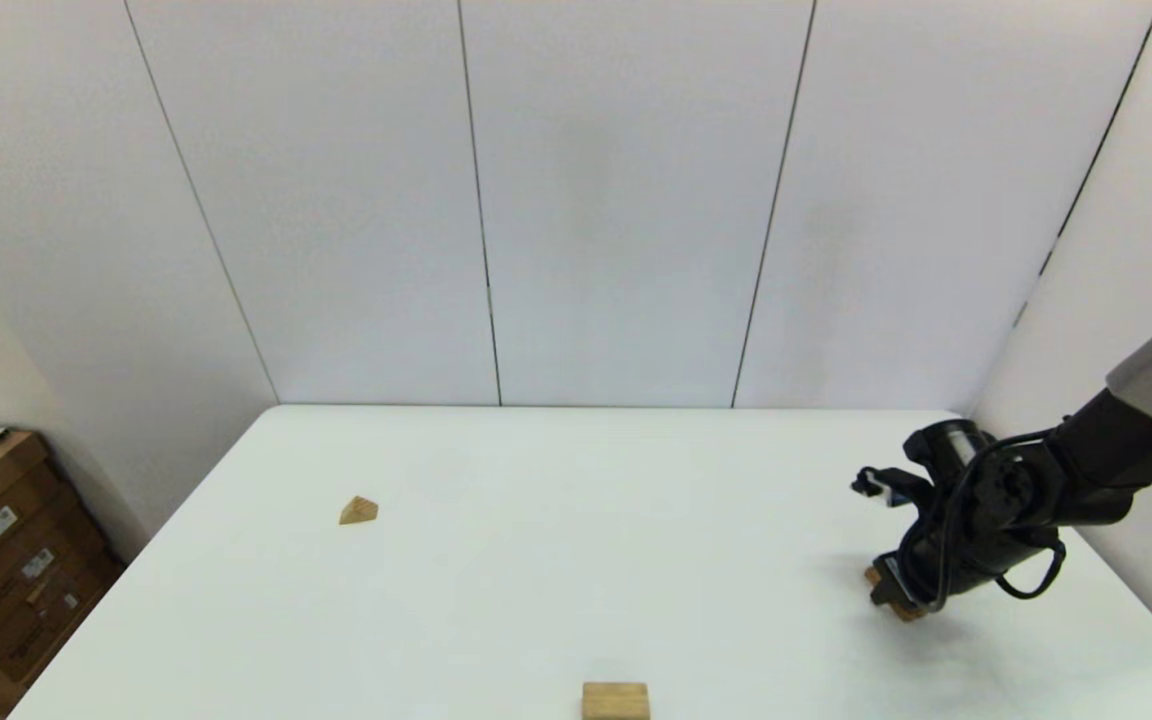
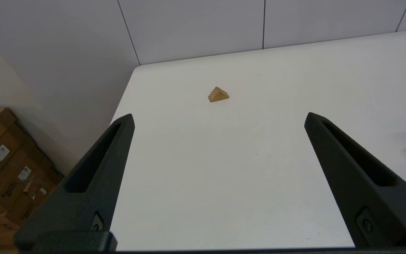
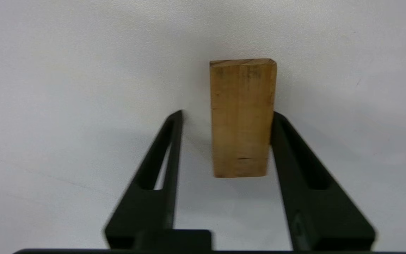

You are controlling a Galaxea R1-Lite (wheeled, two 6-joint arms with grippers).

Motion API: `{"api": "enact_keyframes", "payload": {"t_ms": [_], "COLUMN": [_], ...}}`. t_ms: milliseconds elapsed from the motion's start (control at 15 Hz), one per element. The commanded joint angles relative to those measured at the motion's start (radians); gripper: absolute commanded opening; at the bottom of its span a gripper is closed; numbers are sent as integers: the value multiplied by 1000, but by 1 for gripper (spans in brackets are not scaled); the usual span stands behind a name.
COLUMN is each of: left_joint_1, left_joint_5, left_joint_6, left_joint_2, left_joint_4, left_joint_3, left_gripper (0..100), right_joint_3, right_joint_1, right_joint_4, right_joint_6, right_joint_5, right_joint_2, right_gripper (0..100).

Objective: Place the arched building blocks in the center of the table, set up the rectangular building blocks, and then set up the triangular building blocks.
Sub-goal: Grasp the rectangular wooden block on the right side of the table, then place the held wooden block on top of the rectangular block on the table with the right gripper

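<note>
Right gripper (image 3: pixel 226 114) — at the table's (image 1: pixel 536 560) four o'clock — straddles the flat rectangular block (image 3: pixel 241 116), fingers parted, one touching it; left gripper (image 2: pixel 219 116) spread wide.

Black right arm (image 1: pixel 1036 495) with grey upper casing, looped black cables, long slotted black pincer fingers (image 3: pixel 305 176).

- rectangular building blocks (image 3: pixel 242 118): light wood, visible grain, matt
- right gripper (image 3: pixel 226 116) fingers (image 3: pixel 301 165): matt black plastic
- table (image 1: pixel 576 560): smooth white, slight sheen
</note>
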Motion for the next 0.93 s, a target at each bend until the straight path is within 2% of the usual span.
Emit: {"api": "enact_keyframes", "payload": {"t_ms": [67,267,400,533,733,933], "left_joint_1": [0,0,0,0,0,0], "left_joint_5": [0,5,8,9,8,8], "left_joint_6": [0,-3,-16,-24,-38,-33], "left_joint_2": [1,1,1,1,1,1], "left_joint_4": [0,0,0,0,0,-1], "left_joint_3": [0,0,0,0,0,0], "left_gripper": [100,100,100,100,100,100], "right_joint_3": [2,9,23,28,28,25], "right_joint_1": [0,3,63,196,460,644], "right_joint_4": [2,14,71,145,244,270], "right_joint_6": [-1,-3,-4,-4,-7,-11], "right_joint_5": [1,7,34,80,76,76], "right_joint_2": [-3,-51,-181,-345,-471,-483], "right_gripper": [0,0,0,0,0,0]}}
